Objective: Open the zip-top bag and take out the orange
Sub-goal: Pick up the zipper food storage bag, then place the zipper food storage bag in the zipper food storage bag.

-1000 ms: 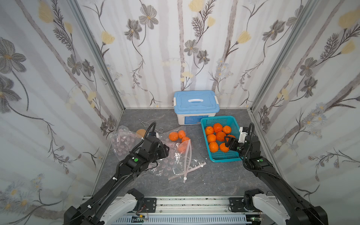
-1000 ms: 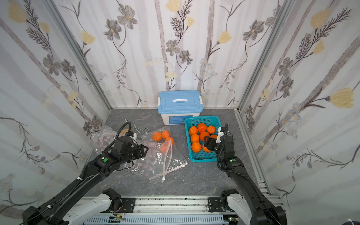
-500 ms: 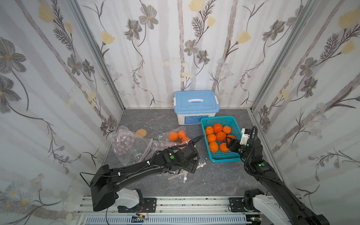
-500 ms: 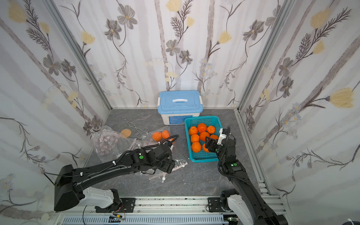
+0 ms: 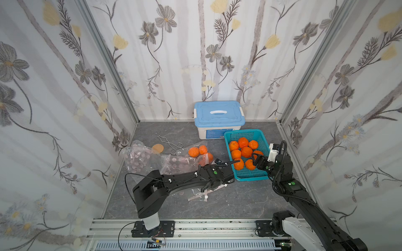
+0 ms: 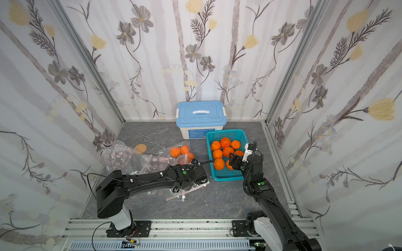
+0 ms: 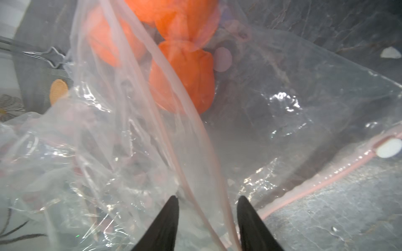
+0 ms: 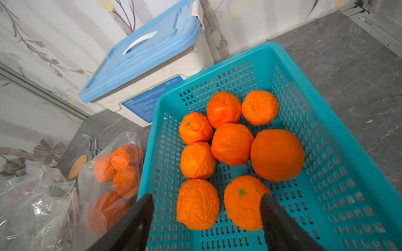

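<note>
— Feel of the clear zip-top plastic bag [image 7: 282, 121]?
— Limp, slick, crinkly; probably prone to slipping off smooth pads. Best taken at the stiffer pink zip rim [image 7: 201, 143], running between the tips of the left gripper [image 7: 207, 202]: tips apart, nothing pinched.
— And the wrinkled orange fruit [image 7: 185, 82]?
— Inside the film, just ahead of that gripper; light, soft-skinned, apt to roll.
— Surface, room?
— Smooth grey stone-look table [image 7: 337, 217], floral walls [image 5: 195, 54] close around. Over at the right gripper [image 8: 206, 197]: spread wide, empty, teal mesh basket [image 8: 304, 104] beneath.
</note>
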